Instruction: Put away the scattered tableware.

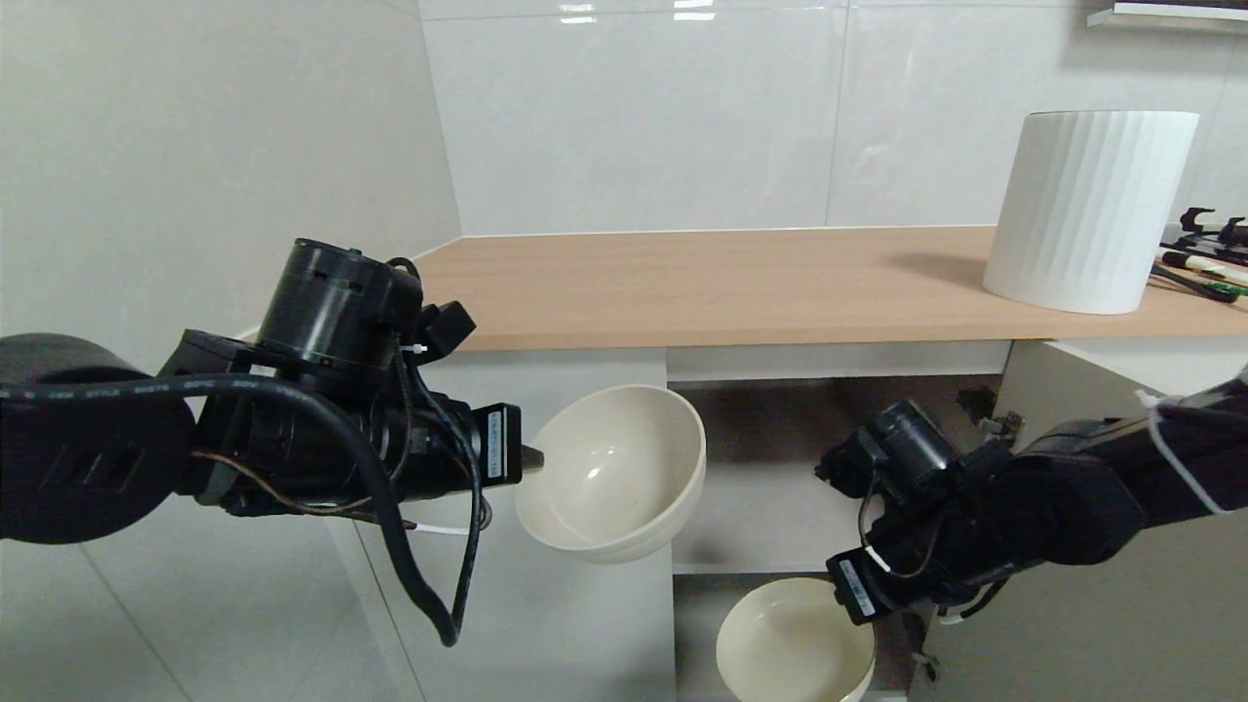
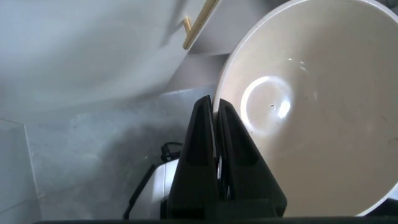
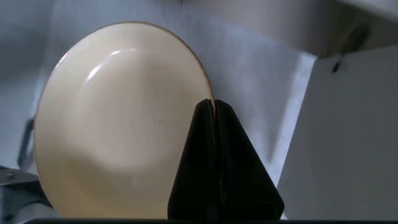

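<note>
You've got 2 bowls in the air. L tool (image 1: 532, 456) is pinched nearly closed on the rim of the upper bowl (image 1: 616, 476). That bowl hangs tilted, mouth partly toward the robot, in front of the cabinet (image 1: 829, 458) under the surface (image 1: 721, 283), touching nothing else. R tool (image 1: 850, 597) is clamped just as thin on the rim of the lower bowl (image 1: 792, 645), down low at the cabinet's open bay, near the cabinet door (image 1: 1102, 624).

Risks from here, as I judge them:
- Both grips are edge pinches on smooth, glossy rims w/ the bowl's weight hanging off 1 side. A quick wrist turn or a jolt could let a bowl pivot or slip out, and nothing sits under either to catch it.
- The upper bowl is just below the surface edge, by the side of the opening. Swing it in w/o lowering it 1st and the rim could clip.
- The 2 arms are near each other at 1 opening. Send both in together and bowls or wrists may knock.
- R arm is close to the door & hinge, so a wide sweep could snag.
- Can't tell how much room is inside, so go slow.

The ribbed white container (image 1: 1087, 210) and pens (image 1: 1204, 263) sit on the surface far R, well apart.
</note>
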Robot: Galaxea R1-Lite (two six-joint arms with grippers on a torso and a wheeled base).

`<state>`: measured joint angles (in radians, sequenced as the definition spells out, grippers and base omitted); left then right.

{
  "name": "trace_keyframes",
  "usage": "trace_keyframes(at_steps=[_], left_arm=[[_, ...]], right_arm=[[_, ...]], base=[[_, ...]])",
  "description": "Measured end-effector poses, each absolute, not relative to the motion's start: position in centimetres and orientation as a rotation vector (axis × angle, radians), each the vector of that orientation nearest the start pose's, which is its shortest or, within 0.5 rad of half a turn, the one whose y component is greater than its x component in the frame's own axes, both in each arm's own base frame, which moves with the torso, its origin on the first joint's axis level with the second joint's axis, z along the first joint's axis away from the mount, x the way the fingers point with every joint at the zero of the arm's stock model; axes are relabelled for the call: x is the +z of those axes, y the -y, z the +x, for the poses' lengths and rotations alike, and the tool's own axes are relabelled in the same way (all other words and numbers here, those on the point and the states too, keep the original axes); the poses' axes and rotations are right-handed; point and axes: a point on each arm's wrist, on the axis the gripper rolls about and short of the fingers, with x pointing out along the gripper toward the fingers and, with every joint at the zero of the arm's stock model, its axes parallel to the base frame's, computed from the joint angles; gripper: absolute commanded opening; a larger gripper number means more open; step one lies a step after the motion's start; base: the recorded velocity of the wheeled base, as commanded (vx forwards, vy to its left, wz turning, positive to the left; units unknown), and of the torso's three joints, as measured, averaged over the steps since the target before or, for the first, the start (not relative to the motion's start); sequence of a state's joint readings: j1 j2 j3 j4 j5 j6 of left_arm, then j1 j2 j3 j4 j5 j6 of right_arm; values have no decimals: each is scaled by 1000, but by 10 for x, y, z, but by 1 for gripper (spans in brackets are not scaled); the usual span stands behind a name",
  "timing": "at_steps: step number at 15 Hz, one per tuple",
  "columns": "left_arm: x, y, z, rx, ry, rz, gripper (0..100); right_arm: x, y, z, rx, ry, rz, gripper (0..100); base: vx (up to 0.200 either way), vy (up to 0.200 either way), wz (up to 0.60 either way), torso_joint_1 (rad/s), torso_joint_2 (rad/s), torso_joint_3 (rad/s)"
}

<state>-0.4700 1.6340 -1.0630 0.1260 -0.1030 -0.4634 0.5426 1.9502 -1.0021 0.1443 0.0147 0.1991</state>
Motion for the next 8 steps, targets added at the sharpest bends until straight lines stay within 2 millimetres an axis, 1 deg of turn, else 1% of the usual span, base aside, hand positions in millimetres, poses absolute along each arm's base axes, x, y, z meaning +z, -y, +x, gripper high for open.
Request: trace_keyframes(at_steps=[2,4,6,8], left_arm=[[202,132,253,-379,-808,-302,0],[200,134,251,-387,-816,-290,0],[196,136,249,-408,-825,-245,0],[191,138,245,-427,-837,-210,0]], right_arm=[[71,-168,292,355,-1130,-104,0],[52,-164,313,278,-1138,-63,0],[33,-162,334,171,-1106,-29,0],[20,-158,357,79,-1052,41,0]], base=[[0,0,0,0,0,0],[0,0,0,0,0,0],[0,0,0,0,0,0],[0,0,0,0,0,0]])
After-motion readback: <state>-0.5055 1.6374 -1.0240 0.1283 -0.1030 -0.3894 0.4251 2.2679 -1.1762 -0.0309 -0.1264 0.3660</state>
